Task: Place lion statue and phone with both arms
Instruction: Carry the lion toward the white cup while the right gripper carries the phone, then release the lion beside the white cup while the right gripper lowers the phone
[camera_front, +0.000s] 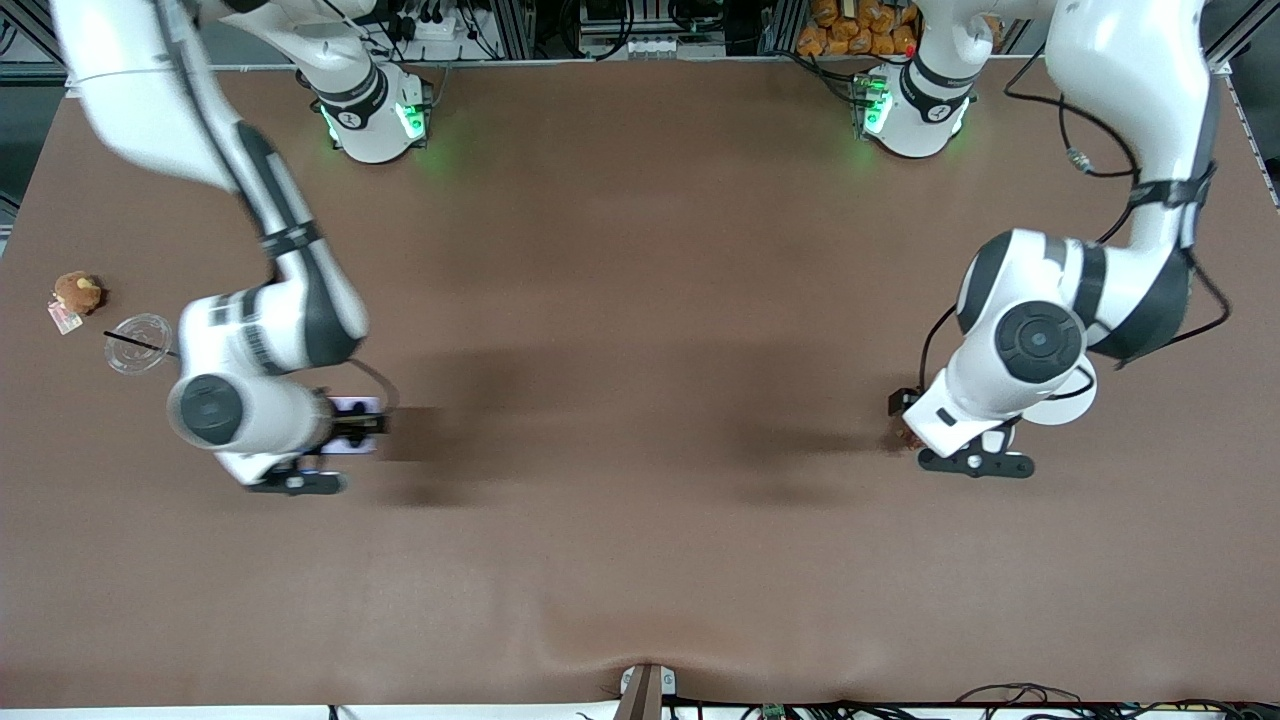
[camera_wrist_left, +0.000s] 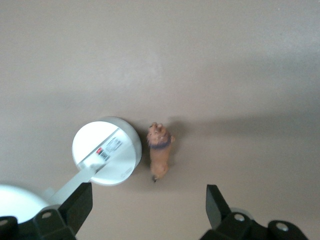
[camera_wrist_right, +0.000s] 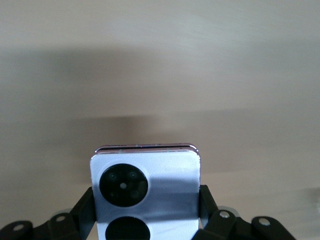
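Note:
The lion statue (camera_wrist_left: 160, 150), a small orange-brown figurine, lies on the table beside a white round disc (camera_wrist_left: 106, 150). My left gripper (camera_wrist_left: 147, 205) is open above the table, and the lion lies just ahead of its fingertips, untouched. In the front view the lion (camera_front: 903, 437) peeks out beside the left gripper (camera_front: 912, 425) toward the middle of the table. My right gripper (camera_wrist_right: 145, 205) is shut on the pale lavender phone (camera_wrist_right: 150, 170), with the black camera circles facing up. The front view shows the phone (camera_front: 355, 406) in the right gripper (camera_front: 365, 425).
A round brown plush toy with a tag (camera_front: 78, 292) and a clear cup lid with a straw (camera_front: 138, 343) lie at the right arm's end of the table. The white disc (camera_front: 1060, 405) shows partly under the left arm.

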